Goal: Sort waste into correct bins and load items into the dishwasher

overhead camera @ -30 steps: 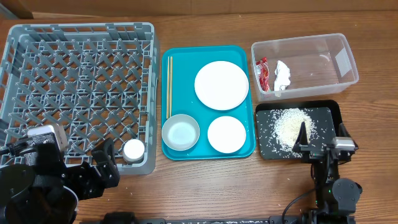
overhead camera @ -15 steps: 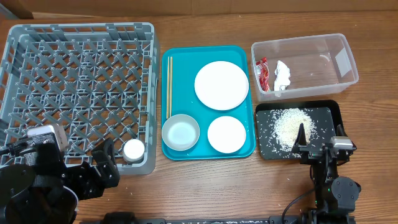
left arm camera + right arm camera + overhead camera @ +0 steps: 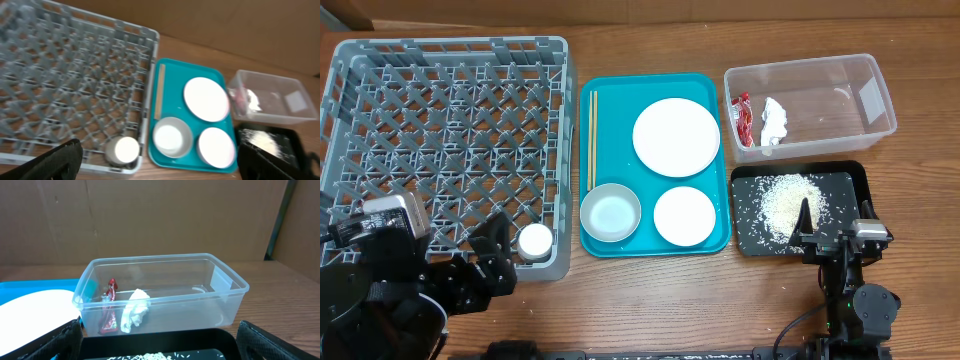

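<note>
Nearest the robot, the left end effector [image 3: 492,255] is seen with its jaws spread wide and nothing held between them. It is poised just off the near right corner of the dish rack [image 3: 440,130]. The right end effector [image 3: 837,220] is likewise spread wide and empty, and is held over the near edge of the black tray [image 3: 850,185]. A heap of loose rice [image 3: 790,200] is scattered across that tray.

The small white cup [image 3: 535,241] is found inside the rack, in its near right corner, just beside the left fingers. The rest of the lattice floor is left bare.

On the teal tray [image 3: 615,150], which is set on the counter [image 3: 650,300] between the rack and the two bins, the bowl [image 3: 611,212] and the smaller plate [image 3: 685,215] are placed side by side along the near edge. Beyond them, the large plate [image 3: 676,137] is laid flat. The chopsticks [image 3: 592,140] are lined up together along the tray's left side.

Farthest on the right, the clear tub [image 3: 820,110] is positioned behind the black tray. The red wrapper [image 3: 742,118] and the white tissue [image 3: 774,122] are lodged at its left end, close beside each other.
</note>
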